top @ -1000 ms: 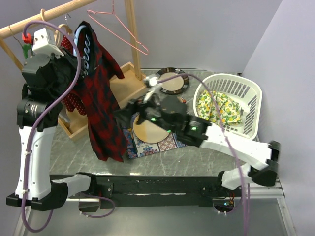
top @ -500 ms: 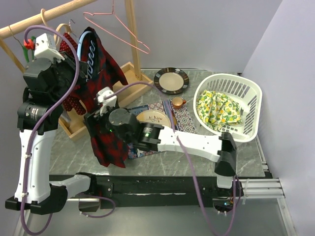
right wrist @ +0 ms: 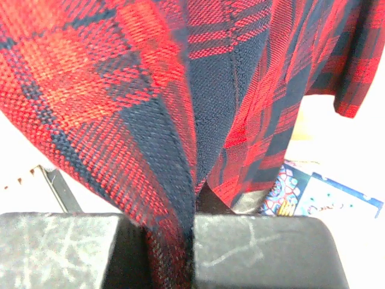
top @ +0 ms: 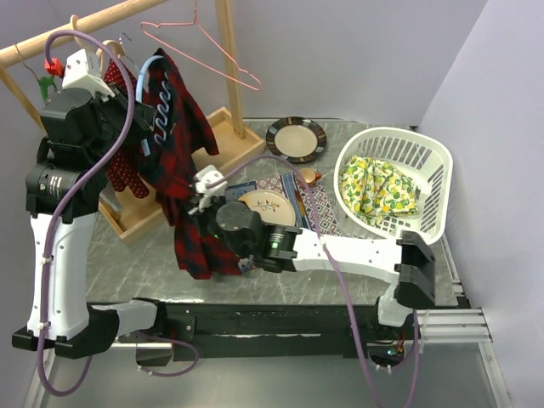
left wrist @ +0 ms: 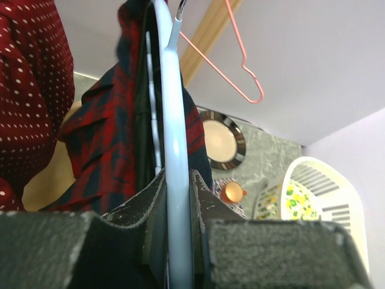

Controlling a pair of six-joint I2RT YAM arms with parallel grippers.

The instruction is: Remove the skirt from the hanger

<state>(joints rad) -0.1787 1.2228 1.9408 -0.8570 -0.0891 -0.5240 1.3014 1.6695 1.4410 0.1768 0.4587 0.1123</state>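
Two grippers grasp a garment and its hanger. The left gripper [top: 129,119] [left wrist: 174,201], raised high near the wooden rail [top: 85,30], has its fingers clamped on the pale blue hanger [top: 151,72] [left wrist: 174,138], one on each side. The red and dark plaid skirt [top: 183,119] [left wrist: 108,162] [right wrist: 150,90] is on that hanger and hangs down over the left part of the table [top: 136,263], in front of the wooden tray [top: 212,140]. The right gripper [top: 194,211] [right wrist: 191,241] reaches in from the right, with its fingers pinched on a fold of the skirt low down. A red polka-dot garment [top: 127,174] [left wrist: 30,90] hangs just beside the skirt, and an empty pink wire hanger [top: 212,47] [left wrist: 240,66] hangs from the rail. A dark-rimmed plate [top: 296,138] [left wrist: 221,139] and a white basket [top: 425,153] holding yellow-green cloth [top: 378,187] sit to the right.
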